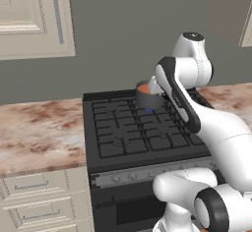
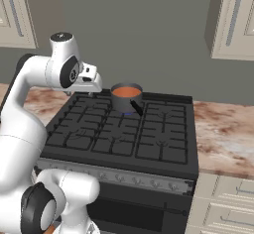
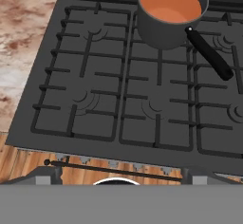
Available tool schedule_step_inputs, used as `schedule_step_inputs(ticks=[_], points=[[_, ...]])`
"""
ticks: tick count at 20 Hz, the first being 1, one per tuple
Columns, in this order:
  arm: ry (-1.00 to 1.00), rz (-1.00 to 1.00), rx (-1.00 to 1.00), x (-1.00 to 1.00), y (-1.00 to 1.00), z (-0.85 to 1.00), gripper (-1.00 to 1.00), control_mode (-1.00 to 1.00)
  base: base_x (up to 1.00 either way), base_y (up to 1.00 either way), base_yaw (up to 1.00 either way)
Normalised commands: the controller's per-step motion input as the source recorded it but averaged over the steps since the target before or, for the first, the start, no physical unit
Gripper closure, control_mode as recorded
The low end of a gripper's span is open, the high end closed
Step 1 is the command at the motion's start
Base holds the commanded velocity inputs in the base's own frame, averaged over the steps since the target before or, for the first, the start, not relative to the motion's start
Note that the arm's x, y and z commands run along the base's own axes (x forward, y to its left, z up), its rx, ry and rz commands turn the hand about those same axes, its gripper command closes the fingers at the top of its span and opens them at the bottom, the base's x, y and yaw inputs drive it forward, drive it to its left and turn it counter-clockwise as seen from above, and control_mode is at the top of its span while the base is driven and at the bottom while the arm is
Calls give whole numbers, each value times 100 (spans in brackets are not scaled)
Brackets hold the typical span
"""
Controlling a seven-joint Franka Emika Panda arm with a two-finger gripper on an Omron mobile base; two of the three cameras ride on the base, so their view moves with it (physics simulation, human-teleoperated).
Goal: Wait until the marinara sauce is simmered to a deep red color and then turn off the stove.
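With the marinara sauce (image 3: 170, 4) in its saucepan (image 2: 126, 99) on the stove's (image 1: 142, 150) far middle burner and looking orange, the jaws, spread and empty, should wait for deep red before turning the knob.

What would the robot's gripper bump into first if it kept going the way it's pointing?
Probably the black cast-iron grates of the big black gas stove, in front of the small grey saucepan. Depth is hard to judge.
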Motion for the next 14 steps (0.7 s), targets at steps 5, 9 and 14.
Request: schedule_step_inputs(ticks=[5, 9, 14], points=[[0, 0, 0, 0, 0, 0, -100, -100, 0, 0, 0], [0, 0, 0, 0, 0, 0, -100, -100, 0, 0, 0], [0, 0, 0, 0, 0, 0, -100, -100, 0, 0, 0]])
